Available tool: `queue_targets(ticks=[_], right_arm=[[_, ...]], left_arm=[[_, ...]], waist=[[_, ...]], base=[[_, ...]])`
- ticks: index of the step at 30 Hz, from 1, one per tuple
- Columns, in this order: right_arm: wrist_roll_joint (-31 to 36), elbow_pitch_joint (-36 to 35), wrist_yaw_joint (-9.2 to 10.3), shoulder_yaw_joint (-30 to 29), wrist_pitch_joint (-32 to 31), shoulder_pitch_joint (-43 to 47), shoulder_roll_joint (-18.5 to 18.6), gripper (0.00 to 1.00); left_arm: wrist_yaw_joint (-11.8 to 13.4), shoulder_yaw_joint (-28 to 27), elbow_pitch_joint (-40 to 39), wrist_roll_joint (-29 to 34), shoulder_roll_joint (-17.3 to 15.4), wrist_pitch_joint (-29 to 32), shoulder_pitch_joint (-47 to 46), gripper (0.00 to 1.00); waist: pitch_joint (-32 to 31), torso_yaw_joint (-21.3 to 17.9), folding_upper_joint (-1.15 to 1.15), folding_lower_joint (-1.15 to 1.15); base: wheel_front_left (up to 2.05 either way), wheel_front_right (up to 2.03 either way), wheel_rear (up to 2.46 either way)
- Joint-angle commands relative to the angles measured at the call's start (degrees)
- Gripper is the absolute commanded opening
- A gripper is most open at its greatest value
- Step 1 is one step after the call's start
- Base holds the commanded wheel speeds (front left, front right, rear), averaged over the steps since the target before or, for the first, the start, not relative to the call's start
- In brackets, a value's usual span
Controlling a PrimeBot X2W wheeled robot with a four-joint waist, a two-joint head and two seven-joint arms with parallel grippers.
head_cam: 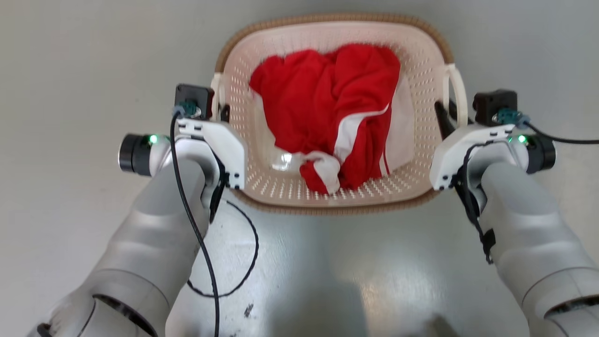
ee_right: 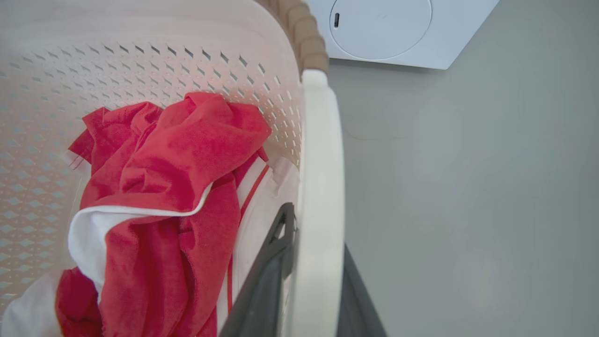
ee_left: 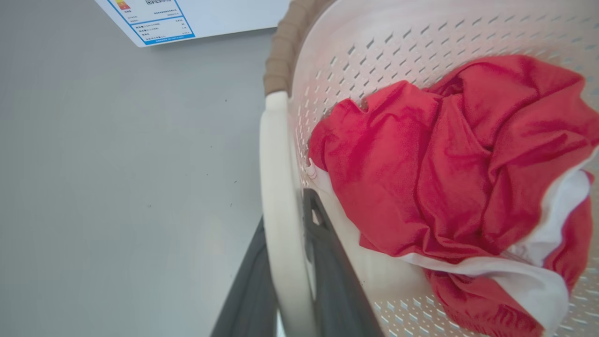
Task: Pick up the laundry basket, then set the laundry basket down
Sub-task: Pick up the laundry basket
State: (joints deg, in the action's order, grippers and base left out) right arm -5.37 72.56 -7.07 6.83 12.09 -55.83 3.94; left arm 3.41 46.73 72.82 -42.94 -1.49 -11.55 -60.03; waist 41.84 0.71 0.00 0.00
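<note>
While you are watching head view, laundry basket (head_cam: 423,84) is sitting centred between both arms, over grey floor (head_cam: 70,70); whether basket is resting on it or lifted, you cannot tell. Red-and-white garment (head_cam: 327,107) is lying crumpled inside basket. Your left gripper (ee_left: 285,210) is clamping basket's left loop handle (ee_left: 281,154), one finger on each side. Your right gripper (ee_right: 317,229) is clamping right loop handle (ee_right: 320,140) same way. White washing machine (ee_right: 383,28) is standing beyond basket's far rim, apart from it.
</note>
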Motion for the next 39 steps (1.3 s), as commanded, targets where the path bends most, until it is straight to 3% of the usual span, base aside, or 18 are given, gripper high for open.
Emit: queue_targets(ticks=[1, 20, 39], right_arm=[[-0.4, -0.5, -0.42, 2.0, -0.1, 2.8, -1.1, 0.0], [-13.4, -3.2, -0.42, 17.1, -9.8, 13.5, -1.1, 0.0], [-20.2, -3.3, -0.42, 23.6, -15.4, 19.6, -1.1, 0.0]], left_arm=[[-0.7, 0.0, 0.0, -0.2, -1.4, 0.1, 1.4, 0.0], [-2.4, 1.7, 1.0, -2.2, -1.6, 6.7, 13.4, 0.0], [-3.8, 3.3, 1.1, -4.2, -1.4, 13.0, 22.2, 0.0]], waist=[[-3.2, -0.2, 0.0, 0.0], [-23.9, -2.6, 0.0, 0.0], [-37.4, -3.2, 0.0, 0.0]], base=[[0.0, 0.0, 0.0], [0.0, 0.0, 0.0], [0.0, 0.0, 0.0]])
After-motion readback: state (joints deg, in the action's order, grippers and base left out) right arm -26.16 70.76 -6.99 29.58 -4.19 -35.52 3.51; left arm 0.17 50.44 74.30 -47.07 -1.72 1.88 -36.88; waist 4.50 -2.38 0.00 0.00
